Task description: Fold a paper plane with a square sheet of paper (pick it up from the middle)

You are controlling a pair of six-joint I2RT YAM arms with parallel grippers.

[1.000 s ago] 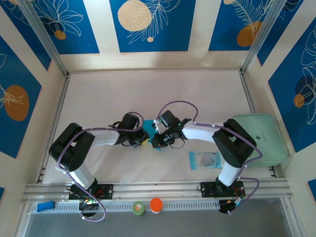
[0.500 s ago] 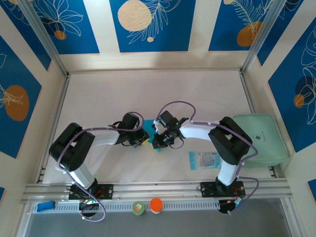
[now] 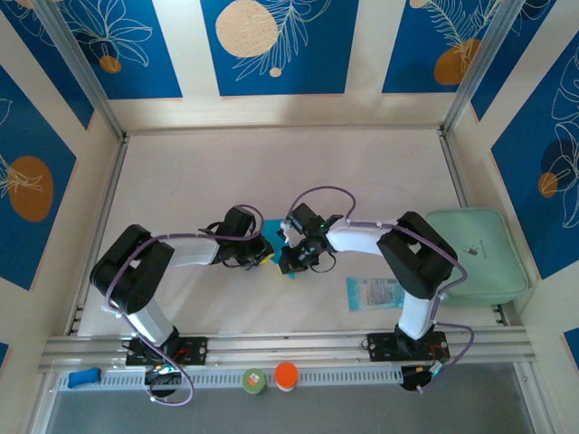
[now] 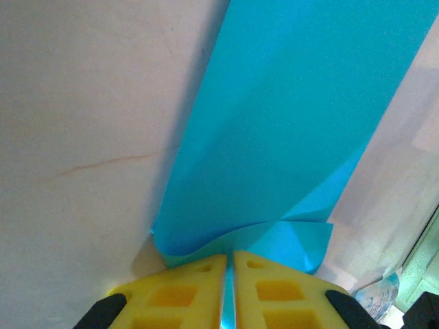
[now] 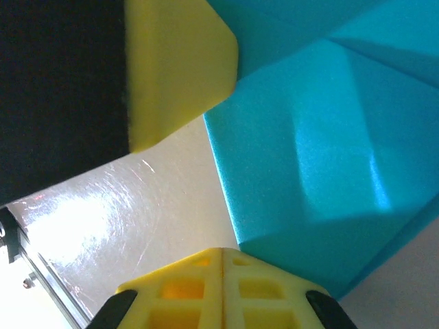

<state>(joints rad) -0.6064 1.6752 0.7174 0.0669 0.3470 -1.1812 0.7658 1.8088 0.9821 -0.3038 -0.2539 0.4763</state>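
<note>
The cyan square sheet of paper point(image 4: 288, 123) lies folded on the table, with creases and an overlapping flap point(image 5: 322, 137). From above, its tip point(image 3: 290, 272) pokes out between the two wrists. My left gripper point(image 4: 229, 257) is shut on the paper's near edge, and a thin cyan sliver shows between its yellow fingers. My right gripper point(image 5: 221, 252) is shut with nothing between its fingers, its tips resting at the paper's corner edge. The left gripper's yellow finger point(image 5: 178, 62) sits on the paper just opposite. The left gripper point(image 3: 265, 257) and the right gripper point(image 3: 286, 259) meet mid-table.
A mint-green rounded pad point(image 3: 477, 255) lies at the right edge, with a pale printed see-through packet point(image 3: 374, 293) near the right arm's base. An orange cap point(image 3: 286, 374), a green one point(image 3: 254, 380) and a blue piece point(image 3: 83, 376) sit on the front rail.
The right arm's elbow has drifted slightly left and the right gripper has edged closer to the paper. The left arm has held still.
</note>
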